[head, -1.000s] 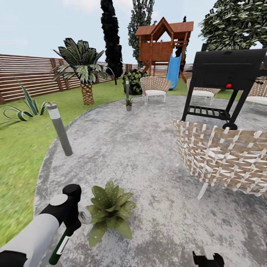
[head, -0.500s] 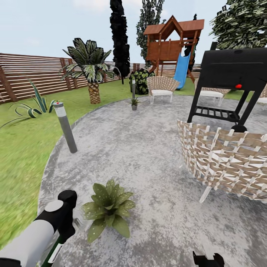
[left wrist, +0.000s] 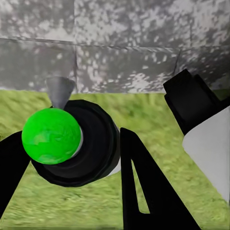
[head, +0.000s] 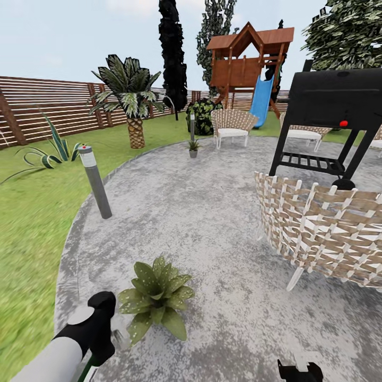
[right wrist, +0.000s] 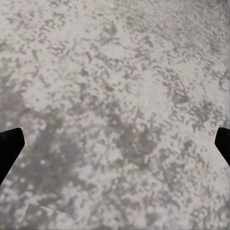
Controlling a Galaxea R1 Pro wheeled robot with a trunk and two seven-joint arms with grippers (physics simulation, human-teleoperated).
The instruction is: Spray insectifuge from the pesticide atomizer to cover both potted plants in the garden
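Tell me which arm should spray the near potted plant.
Left. The left gripper holds the green-capped black atomizer between its fingers, and in the head view it sits right beside the speckled-leaf potted plant. The right gripper is open over bare grey paving, holding nothing.

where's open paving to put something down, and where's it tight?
Open: the patio middle, between the bollard lamp, near potted plant and woven chair; also bare paving under the right gripper. Tight: beside that plant, where the left gripper holds the atomizer.
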